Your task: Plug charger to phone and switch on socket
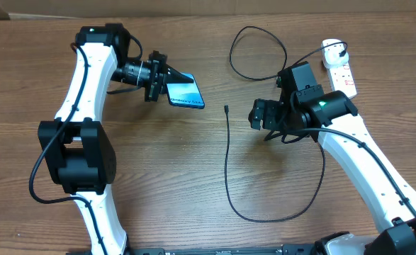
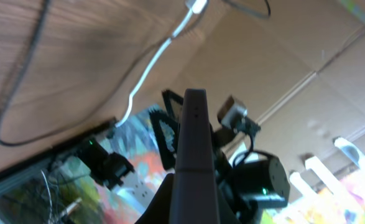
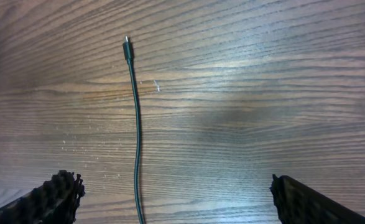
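Observation:
My left gripper point(image 1: 159, 79) is shut on the phone point(image 1: 185, 94), holding its top end so the teal screen tilts up above the table. In the left wrist view the phone's dark edge point(image 2: 194, 149) runs up from between the jaws. The charger cable point(image 1: 227, 159) lies in a long loop on the wood, its connector tip point(image 1: 226, 108) free between the arms. My right gripper point(image 1: 257, 113) is open and empty, right of the tip. In the right wrist view the cable point(image 3: 135, 137) and tip point(image 3: 127, 42) lie ahead of the open jaws point(image 3: 176, 202). The socket point(image 1: 339, 64) is far right, with the white adapter point(image 1: 330, 49) plugged in.
The socket's thick white cord point(image 2: 151, 59) shows in the left wrist view. The table's far edge runs along the top of the overhead view. The cable's far loop point(image 1: 257, 53) lies between the phone and the socket.

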`<act>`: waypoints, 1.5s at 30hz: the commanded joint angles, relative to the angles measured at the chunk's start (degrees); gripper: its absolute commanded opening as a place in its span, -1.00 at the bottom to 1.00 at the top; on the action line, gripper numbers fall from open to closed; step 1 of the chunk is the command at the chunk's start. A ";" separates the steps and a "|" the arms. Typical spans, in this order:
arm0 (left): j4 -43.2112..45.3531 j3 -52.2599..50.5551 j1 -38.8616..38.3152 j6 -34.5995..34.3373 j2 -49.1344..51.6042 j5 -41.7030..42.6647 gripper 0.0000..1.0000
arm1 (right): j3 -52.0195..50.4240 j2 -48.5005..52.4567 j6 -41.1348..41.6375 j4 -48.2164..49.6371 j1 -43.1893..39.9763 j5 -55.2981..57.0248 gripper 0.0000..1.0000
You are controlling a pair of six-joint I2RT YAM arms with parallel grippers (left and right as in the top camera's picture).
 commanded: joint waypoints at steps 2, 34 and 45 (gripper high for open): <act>8.48 0.90 3.08 -8.28 0.02 -10.08 -0.91 | 0.70 0.26 -0.85 1.70 1.29 -0.11 0.81; 15.52 0.92 11.96 -8.04 0.02 -2.64 -0.91 | 26.97 37.33 -14.36 2.82 6.27 -0.96 -0.05; 15.54 0.92 11.47 -8.04 0.02 -2.95 -0.92 | 26.80 40.92 -14.36 4.57 6.27 -0.96 -0.44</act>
